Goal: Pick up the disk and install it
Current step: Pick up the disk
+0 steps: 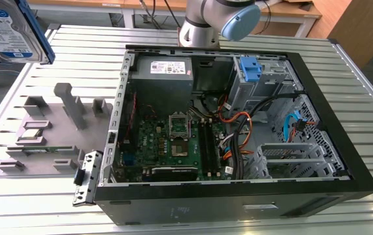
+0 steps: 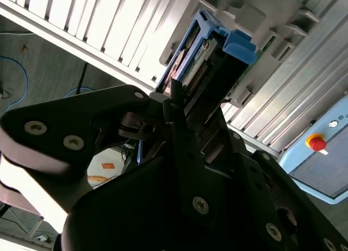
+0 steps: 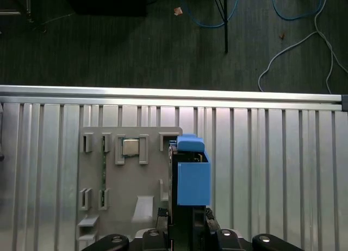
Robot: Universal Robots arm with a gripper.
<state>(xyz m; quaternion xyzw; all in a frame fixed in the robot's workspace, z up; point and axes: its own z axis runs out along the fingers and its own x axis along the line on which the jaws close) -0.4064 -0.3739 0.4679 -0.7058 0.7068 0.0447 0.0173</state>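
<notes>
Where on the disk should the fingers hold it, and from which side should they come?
Probably as it is held now: the gripper appears to pinch the disk across its two flat faces at one end, coming in end-on along its length. The slab is thin, so those faces offer broad parallel contact, and this grip leaves the blue side rails and the far end free.

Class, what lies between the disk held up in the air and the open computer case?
In the exterior view, only bare table slats show between the disk and the computer case; the grey holder sits beside that stretch.
</notes>
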